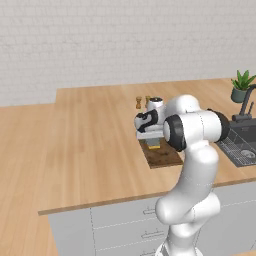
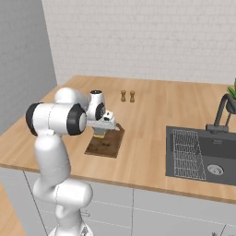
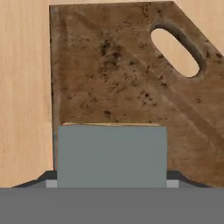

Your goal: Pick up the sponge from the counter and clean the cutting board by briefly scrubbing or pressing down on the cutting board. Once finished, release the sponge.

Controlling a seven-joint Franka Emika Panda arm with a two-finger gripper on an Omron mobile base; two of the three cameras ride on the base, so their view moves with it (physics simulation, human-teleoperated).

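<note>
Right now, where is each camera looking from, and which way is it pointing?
Left base view: behind the arm on its left, looking forward and down at the counter; the white arm rises at lower right.
Right base view: behind the arm on its right, same counter plus the sink; the arm rises at lower left.
Hand view: on the hand, pointing down at the cutting board, with the sponge held just in front of the camera.
All three show the cutting board and sponge.

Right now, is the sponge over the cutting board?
Yes, in the hand view the sponge sits at the claw's end above the dark cutting board.
</note>
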